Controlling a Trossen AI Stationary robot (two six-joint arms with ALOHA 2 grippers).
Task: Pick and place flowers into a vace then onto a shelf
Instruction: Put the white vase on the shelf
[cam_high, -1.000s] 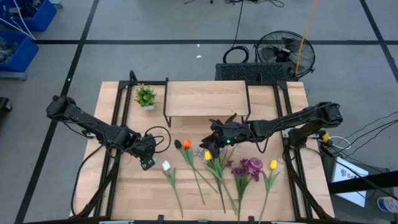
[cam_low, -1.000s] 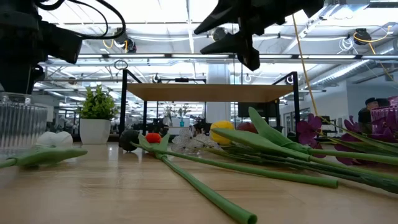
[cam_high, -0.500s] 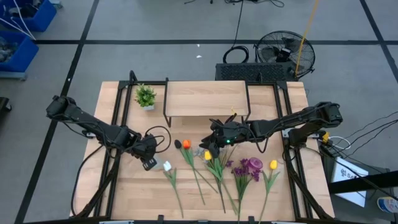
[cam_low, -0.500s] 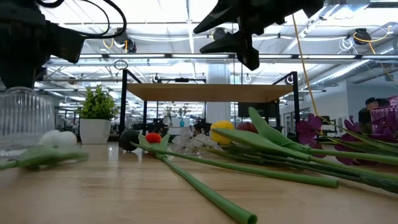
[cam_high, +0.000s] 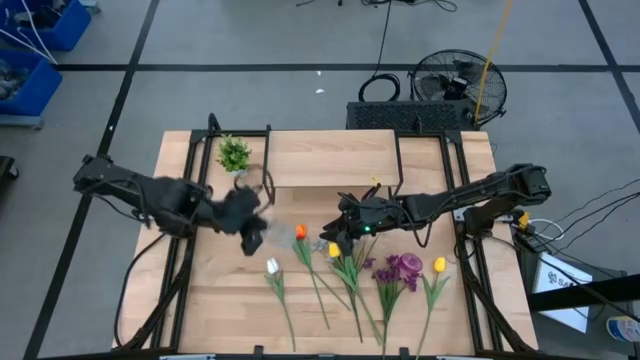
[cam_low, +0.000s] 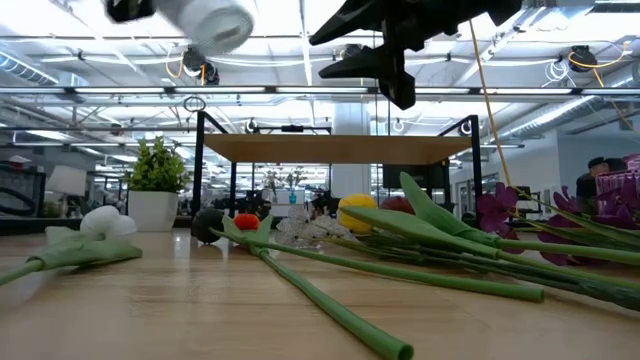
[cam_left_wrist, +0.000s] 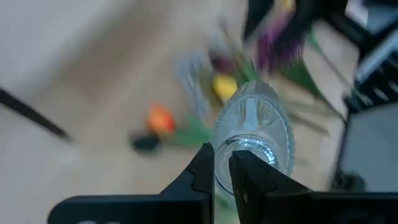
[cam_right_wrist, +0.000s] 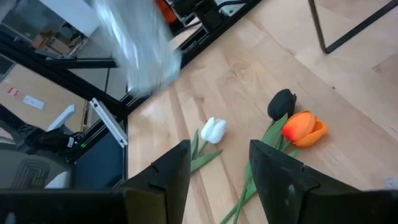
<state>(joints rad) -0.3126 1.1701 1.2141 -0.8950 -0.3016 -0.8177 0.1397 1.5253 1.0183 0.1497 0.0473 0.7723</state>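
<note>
My left gripper (cam_high: 245, 216) is shut on a clear ribbed glass vase (cam_high: 257, 232), held above the table left of the flowers; the vase also shows in the low view (cam_low: 208, 20). My right gripper (cam_high: 333, 238) hangs open and empty above the flower heads (cam_right_wrist: 217, 180). The flowers lie flat on the tabletop: a white tulip (cam_high: 272, 266), an orange tulip (cam_high: 300, 232), a yellow tulip (cam_high: 334, 250), purple blooms (cam_high: 401, 267) and another yellow tulip (cam_high: 439, 264). The shelf (cam_high: 330, 158) stands on its black legs at the far middle. My left gripper pinches the vase's glass wall (cam_left_wrist: 239, 149) between its two fingers (cam_left_wrist: 204, 171), which stand close together. The vase reaches out beyond the fingertips, lying over on its side. It is lifted clear of the table.
A small green plant in a white pot (cam_high: 235, 153) stands at the far left beside the shelf. Black frame rails (cam_high: 185, 190) run along both sides of the table. The flower stems (cam_high: 350, 300) reach to the near edge.
My left gripper has risen and gone toward the far edge and a little right with the vase. The vase stood upright on the table and is now lifted clear and tipped over. My right gripper has kept still.
</note>
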